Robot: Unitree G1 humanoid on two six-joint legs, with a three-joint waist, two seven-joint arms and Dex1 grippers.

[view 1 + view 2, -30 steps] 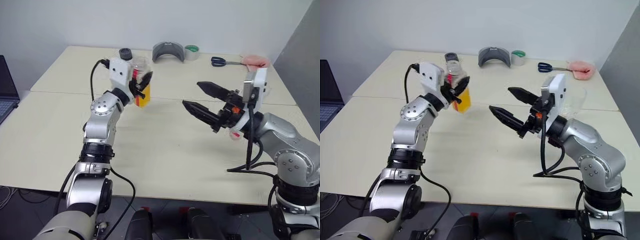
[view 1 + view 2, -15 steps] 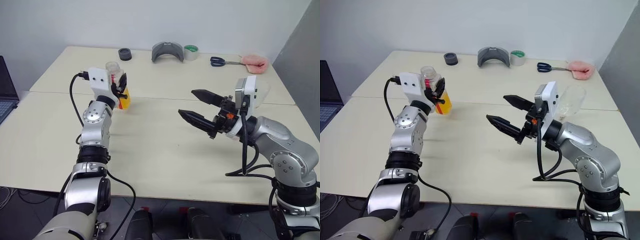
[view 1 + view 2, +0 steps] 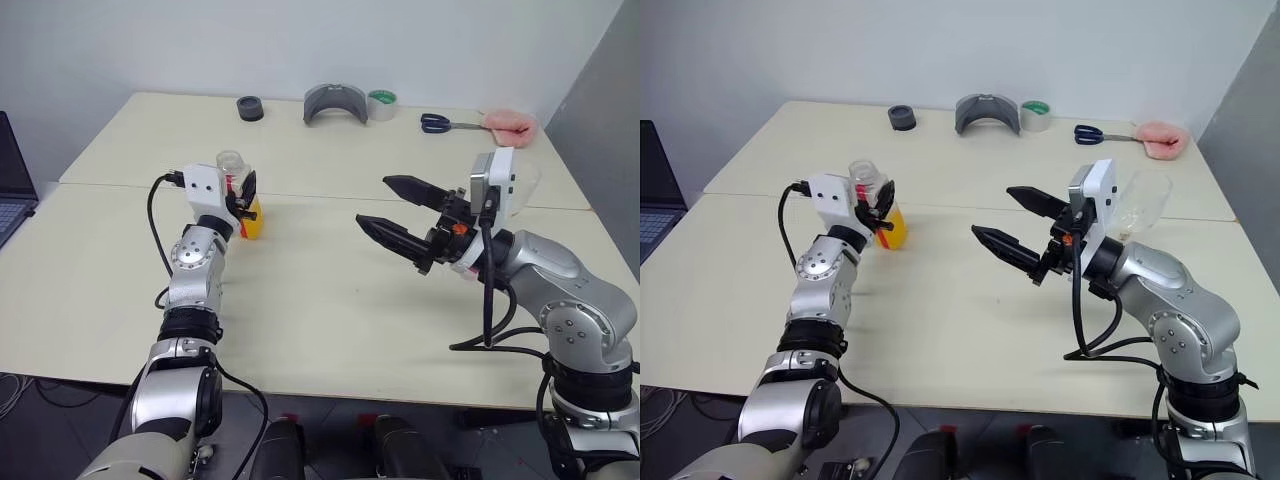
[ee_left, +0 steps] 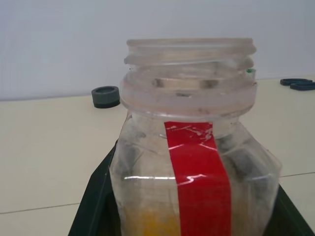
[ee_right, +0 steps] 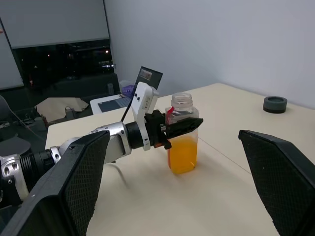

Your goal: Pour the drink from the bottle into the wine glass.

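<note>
Right wrist view has left pincer [image 5: 179,129] clamped on uncapped bottle [image 5: 183,133] upright on surface [image 5: 216,196], right pincer [image 3: 400,211] spread wide, empty; looks just set down, next needs locating wine glass [image 3: 1140,205] behind right wrist.

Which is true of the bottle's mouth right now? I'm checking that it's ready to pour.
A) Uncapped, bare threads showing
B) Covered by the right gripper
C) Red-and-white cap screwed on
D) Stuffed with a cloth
A: the bottle shows bare neck threads and an open mouth in the left gripper.
</note>
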